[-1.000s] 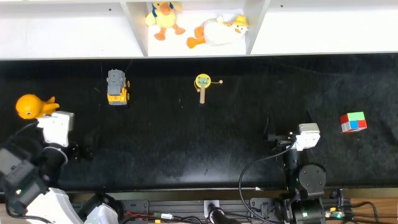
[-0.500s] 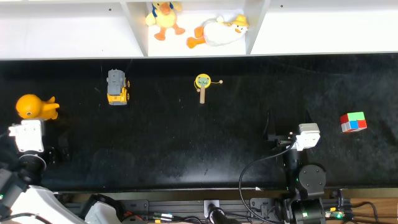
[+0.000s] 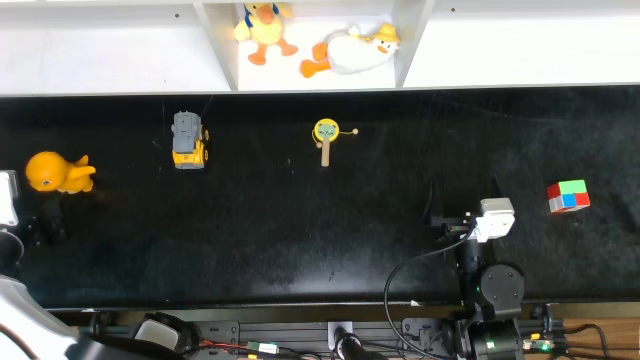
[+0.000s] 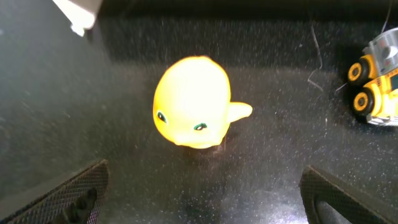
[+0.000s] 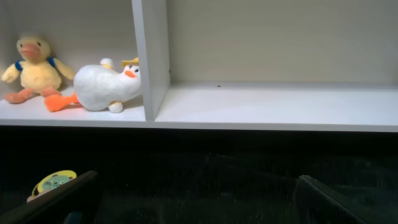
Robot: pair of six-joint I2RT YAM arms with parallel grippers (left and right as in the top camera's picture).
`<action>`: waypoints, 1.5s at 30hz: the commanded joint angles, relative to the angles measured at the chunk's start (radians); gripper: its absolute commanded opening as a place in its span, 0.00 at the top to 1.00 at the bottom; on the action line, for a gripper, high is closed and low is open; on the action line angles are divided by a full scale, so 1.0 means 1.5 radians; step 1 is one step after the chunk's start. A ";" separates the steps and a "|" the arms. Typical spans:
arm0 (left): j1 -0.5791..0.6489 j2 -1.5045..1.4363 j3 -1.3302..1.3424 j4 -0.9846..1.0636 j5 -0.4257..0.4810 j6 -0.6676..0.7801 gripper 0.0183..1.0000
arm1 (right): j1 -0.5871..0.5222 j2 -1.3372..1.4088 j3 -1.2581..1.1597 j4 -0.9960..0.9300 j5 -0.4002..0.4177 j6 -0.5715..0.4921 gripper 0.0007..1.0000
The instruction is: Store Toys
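Top view: yellow toy (image 3: 58, 172) by left edge of mat (image 3: 300, 230); left hand (image 4: 202, 186) and right hand (image 5: 199, 193) both wide open, empty.

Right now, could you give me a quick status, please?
Left tool open, near yellow toy, not touching. Right tool open, empty, facing shelf. Toy unobstructed.

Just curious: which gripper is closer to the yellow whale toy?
Left. The left gripper sits open just before the yellow whale toy; the right gripper is far across the table.
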 commanded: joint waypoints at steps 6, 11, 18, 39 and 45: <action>-0.025 0.100 0.028 0.025 -0.008 -0.011 0.00 | 0.004 0.001 -0.009 0.002 -0.005 -0.002 0.00; -0.047 0.122 0.028 0.066 -0.011 -0.014 0.00 | 0.004 0.001 -0.009 0.002 -0.005 -0.002 0.00; -0.064 0.142 0.028 0.110 -0.024 -0.024 0.00 | 0.004 0.001 -0.009 0.002 -0.005 -0.002 0.01; -0.088 0.123 0.028 0.164 -0.025 -0.094 0.98 | 0.004 0.001 -0.009 0.002 -0.005 -0.002 0.00; -0.091 0.028 0.028 0.159 -0.025 -0.209 0.98 | 0.004 0.001 -0.009 0.002 -0.005 -0.002 0.00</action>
